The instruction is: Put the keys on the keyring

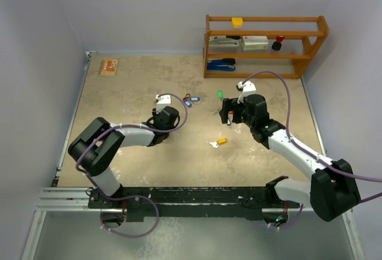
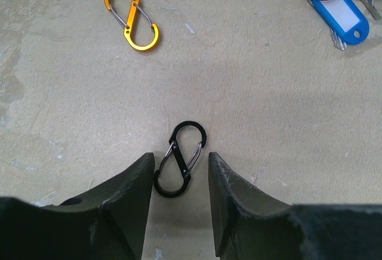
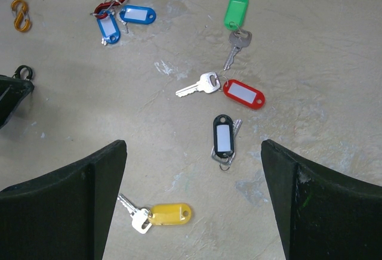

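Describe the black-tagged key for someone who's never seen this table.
Find the wooden shelf at the far right; the right gripper hangs open in front of it. In its wrist view the black-tagged key lies between the red-tagged key and the yellow-tagged key; only its tag is black with a white label.

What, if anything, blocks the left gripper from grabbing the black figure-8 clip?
Probably nothing, so yes: the left gripper is partly open and closing, and the black clip lies flat on the table between its fingers, with nothing else close by.
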Robot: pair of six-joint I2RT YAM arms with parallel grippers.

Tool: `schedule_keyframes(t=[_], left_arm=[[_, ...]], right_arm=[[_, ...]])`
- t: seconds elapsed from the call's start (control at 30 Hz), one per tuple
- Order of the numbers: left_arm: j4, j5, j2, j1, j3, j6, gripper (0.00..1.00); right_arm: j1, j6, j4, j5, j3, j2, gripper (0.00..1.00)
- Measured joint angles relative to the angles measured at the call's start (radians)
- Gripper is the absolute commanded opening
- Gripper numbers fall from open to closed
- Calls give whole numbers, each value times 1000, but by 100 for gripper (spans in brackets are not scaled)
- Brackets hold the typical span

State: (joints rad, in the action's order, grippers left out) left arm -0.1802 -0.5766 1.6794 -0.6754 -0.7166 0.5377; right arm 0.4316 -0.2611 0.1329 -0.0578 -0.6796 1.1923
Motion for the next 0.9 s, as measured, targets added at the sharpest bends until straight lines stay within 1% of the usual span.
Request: schedule_keyframes(t=[0.17,0.23,0.27,0.4,0.43,0.6,0.73,0.83,0.9], left_arm=[[-16,-3,10,0,-3,-3,32],[-17,-4,13,0,-5,-5,28],[-19,-4,14,0,-6,-7,25],[-26,-8,20,0,-8,-9,3],[-27,-9,21,0,-8,-9,0],[-32,-9,25,0,-11,-11,0],[-27,-9,24,0,-13,-11,0],[7,4,8,1,-20,-16,0],[68,24,-16,0,-38,-26,0]], right_arm=[[0,1,0,0,0,9,96],[0,1,0,0,0,14,96],[0,2,0,0,0,16,96],[0,2,1,0,0,19,96],[0,2,1,0,0,19,96],[0,2,1,0,0,19,96],[0,3,0,0,0,19,93],[0,11,-3,0,-2,28,91],[0,23,-19,0,-8,48,89]])
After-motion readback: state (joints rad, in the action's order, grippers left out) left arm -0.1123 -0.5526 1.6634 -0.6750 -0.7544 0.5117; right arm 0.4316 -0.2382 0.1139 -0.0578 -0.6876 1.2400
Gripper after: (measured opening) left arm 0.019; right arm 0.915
